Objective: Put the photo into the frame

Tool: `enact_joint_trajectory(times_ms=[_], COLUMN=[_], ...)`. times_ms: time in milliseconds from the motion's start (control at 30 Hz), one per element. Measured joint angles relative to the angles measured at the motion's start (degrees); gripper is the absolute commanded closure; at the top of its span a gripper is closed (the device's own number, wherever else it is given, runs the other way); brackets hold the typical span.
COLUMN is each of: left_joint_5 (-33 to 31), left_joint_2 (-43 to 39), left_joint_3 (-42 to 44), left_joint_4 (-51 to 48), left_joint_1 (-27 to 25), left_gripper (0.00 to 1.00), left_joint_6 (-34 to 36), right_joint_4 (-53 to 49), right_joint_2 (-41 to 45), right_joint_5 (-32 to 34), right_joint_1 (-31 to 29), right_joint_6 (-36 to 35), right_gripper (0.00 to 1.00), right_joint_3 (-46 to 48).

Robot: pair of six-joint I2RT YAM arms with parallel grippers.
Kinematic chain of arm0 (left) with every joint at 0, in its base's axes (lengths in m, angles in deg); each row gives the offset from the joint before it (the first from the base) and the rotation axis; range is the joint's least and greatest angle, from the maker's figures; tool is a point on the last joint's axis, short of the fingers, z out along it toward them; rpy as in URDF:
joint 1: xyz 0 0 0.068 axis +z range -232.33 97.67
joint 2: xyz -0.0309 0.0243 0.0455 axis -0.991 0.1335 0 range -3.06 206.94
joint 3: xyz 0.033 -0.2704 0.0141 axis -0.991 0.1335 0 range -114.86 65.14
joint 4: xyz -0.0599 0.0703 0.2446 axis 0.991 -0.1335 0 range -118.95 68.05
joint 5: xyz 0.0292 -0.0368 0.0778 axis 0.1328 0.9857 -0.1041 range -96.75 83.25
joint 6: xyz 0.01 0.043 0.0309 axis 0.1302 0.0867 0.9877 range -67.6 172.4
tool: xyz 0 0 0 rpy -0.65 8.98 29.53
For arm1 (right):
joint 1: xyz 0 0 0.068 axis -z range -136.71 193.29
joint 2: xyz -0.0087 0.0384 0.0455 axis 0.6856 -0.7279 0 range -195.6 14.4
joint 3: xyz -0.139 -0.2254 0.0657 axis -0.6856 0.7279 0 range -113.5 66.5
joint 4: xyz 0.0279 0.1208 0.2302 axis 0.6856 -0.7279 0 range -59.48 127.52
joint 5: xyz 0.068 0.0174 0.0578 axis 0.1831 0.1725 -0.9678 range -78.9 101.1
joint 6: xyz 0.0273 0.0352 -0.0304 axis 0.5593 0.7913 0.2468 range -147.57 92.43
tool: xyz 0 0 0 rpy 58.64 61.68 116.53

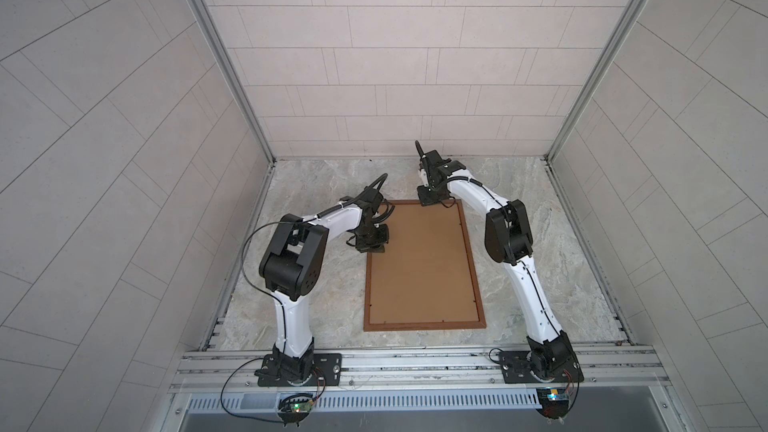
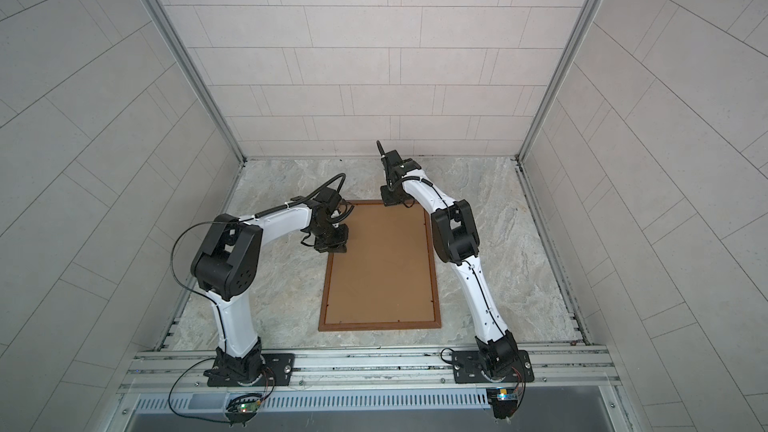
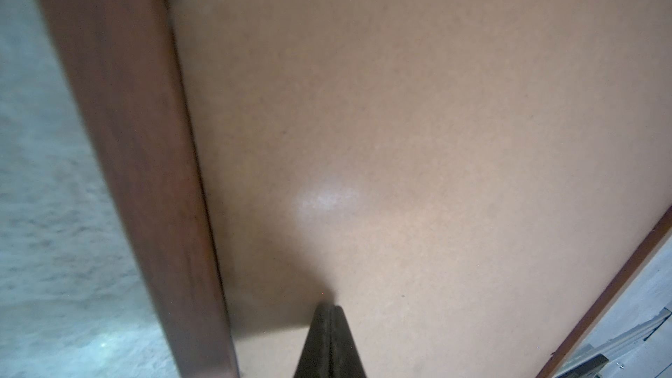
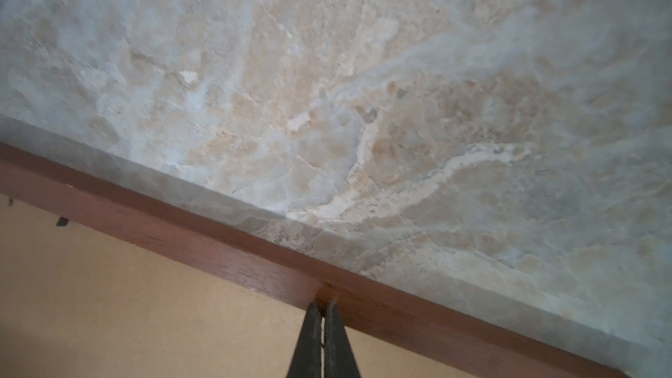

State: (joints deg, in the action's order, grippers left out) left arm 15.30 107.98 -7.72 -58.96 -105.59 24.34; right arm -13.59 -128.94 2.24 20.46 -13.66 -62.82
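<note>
1. The left claw (image 3: 330, 310) is clenched, its fingers pressed flat together and holding nothing. Its tip is down on the brown backing board (image 3: 400, 103), just inside the left long rail of the frame (image 3: 138, 140).
2. The right claw (image 4: 323, 308) is also clenched and holds nothing, with only a hairline slit between its fingers. Its tip sits at the inner edge of the frame's far short rail (image 4: 218, 249), about midway along it.
3. The frame (image 1: 424, 326) lies flat and back-up in the middle of the worktop (image 1: 540, 243). Its long sides run from the near edge toward the far edge, and the backing board (image 1: 419, 268) fills it.
4. The worktop is pale marbled stone. Light tiled walls (image 1: 374, 56) close it in on three sides, and an aluminium rail (image 1: 415, 361) along the near edge carries both arm bases.
5. Both top views show the whole frame (image 2: 380, 326), with the left claw (image 1: 372, 243) at its left side and the right claw (image 1: 428, 199) at its far end.
6. Only the wrist views show the closed fingertips. The right wrist view also shows the wood grain and a small dark clip (image 4: 62, 220) on the board, and the left wrist view shows a soft glare patch on the board.
</note>
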Motion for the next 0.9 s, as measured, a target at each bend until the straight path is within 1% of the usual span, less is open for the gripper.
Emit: enact_joint_trajectory(times_ms=[100, 367, 667, 900], left_joint_5=[0.0, 0.0, 0.6, 2.2], left_joint_2=[0.0, 0.1, -0.2, -0.7], left_joint_3=[0.0, -0.2, 0.2, 0.7], left_joint_4=[-0.1, -0.2, 0.2, 1.4], left_joint_1=[0.0, 0.0, 0.4, 2.0], left_gripper=[1.00, 1.00, 1.00, 1.00], left_joint_6=[0.1, 0.5, 0.4, 0.4], right_joint_4=[-1.9, -2.7, -9.8, -9.0], right_joint_2=[0.1, 0.5, -1.1, -1.1], right_joint_5=[-0.3, -0.3, 0.0, -0.8], right_joint_1=[-0.3, -0.5, 0.2, 2.9], right_joint_6=[0.0, 0.0, -0.1, 0.0], right_gripper=[1.00, 1.00, 1.00, 1.00], right_joint_3=[0.8, 1.2, -4.5, -5.8])
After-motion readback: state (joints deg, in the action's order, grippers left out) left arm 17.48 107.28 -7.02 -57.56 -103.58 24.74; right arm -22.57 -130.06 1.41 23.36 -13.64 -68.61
